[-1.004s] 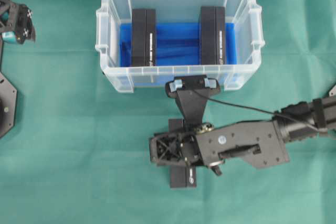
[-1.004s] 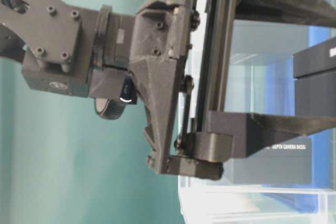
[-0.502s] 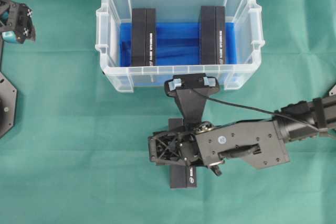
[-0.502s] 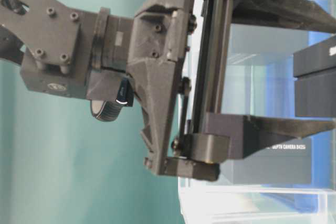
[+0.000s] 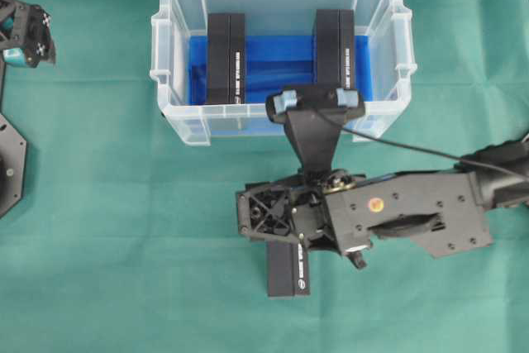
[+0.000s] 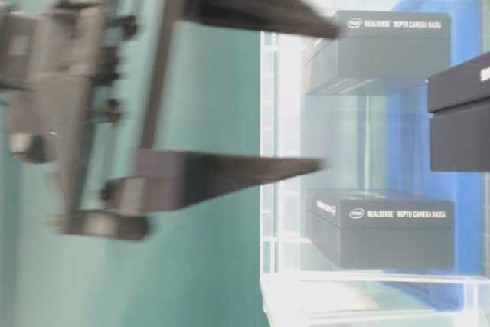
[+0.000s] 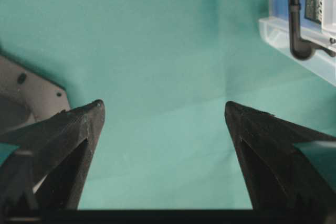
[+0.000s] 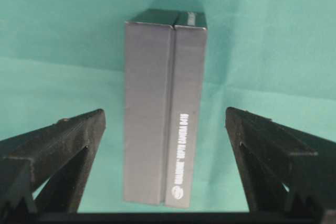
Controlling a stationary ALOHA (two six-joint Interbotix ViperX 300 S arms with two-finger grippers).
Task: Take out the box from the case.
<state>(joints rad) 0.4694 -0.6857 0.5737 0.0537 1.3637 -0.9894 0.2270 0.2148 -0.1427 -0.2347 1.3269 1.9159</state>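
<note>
Your right gripper (image 8: 165, 129) jaws wide, empty, above box (image 5: 288, 270) lying on bench (image 5: 99, 204) at 6 o'clock of case (image 5: 281, 117). Left gripper (image 7: 164, 116) jaws wide, idle. Risk: low swing toward two boxes inside may clip case rim.

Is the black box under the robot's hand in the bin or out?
Out. The box lies on the green cloth, apart from the bin.

Black boxes (image 5: 226, 58), clear case (image 5: 281, 121) with blue lining, green cloth (image 5: 124, 221)
</note>
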